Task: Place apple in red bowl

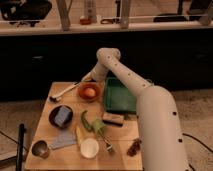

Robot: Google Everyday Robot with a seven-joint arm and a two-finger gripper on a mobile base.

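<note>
A white robot arm [135,95] reaches over a wooden bench [120,145] toward its far edge. The gripper [89,78] sits just behind the red bowl [89,91], at the arm's far end; whether it is spread or pressed together cannot be told. The apple [90,91] lies inside the red bowl. Just right of the red bowl is a green tray [120,95]. To the bowl's left lies a white-handled brush [64,93]. Nearer the camera than the red bowl sits a dark bowl [61,116] holding a blue block [62,116], a long green vegetable [89,122], a small white bowl [89,148] and a metal cup [40,148].
</note>
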